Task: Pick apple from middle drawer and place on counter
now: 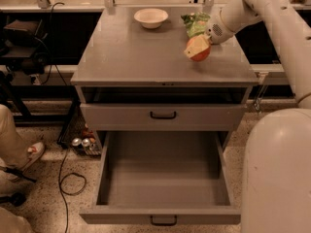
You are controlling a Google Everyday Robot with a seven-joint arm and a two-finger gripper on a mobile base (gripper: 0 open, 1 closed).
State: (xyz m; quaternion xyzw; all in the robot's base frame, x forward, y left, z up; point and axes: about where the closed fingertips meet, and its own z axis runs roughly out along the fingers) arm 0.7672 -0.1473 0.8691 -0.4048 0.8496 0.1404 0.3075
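Plainly the apple (pixel 199 54) is out of the middle drawer (pixel 165 178), whose deep tray stands pulled out and bare at the foot of the cabinet, under the other grey drawer (pixel 194 115). The gripper (pixel 197 47) comes in from the right on its white arm (pixel 233 13) and has its fingers closed on the apple, holding it at the right side of the counter (pixel 131 52), just in front of the green snack bag (pixel 195 23) and well apart from the white bowl (pixel 151 17). What matters for the coming move is the vertical relation: the apple sits at the gripper's tip with bare counter directly beneath it. Whether its underside touches the surface or hangs just above it cannot be told. Being round, the apple has no long axis to align, so I judge that what remains is a short, straight lowering, then a release gentle enough that it does not roll toward the counter's near edge.
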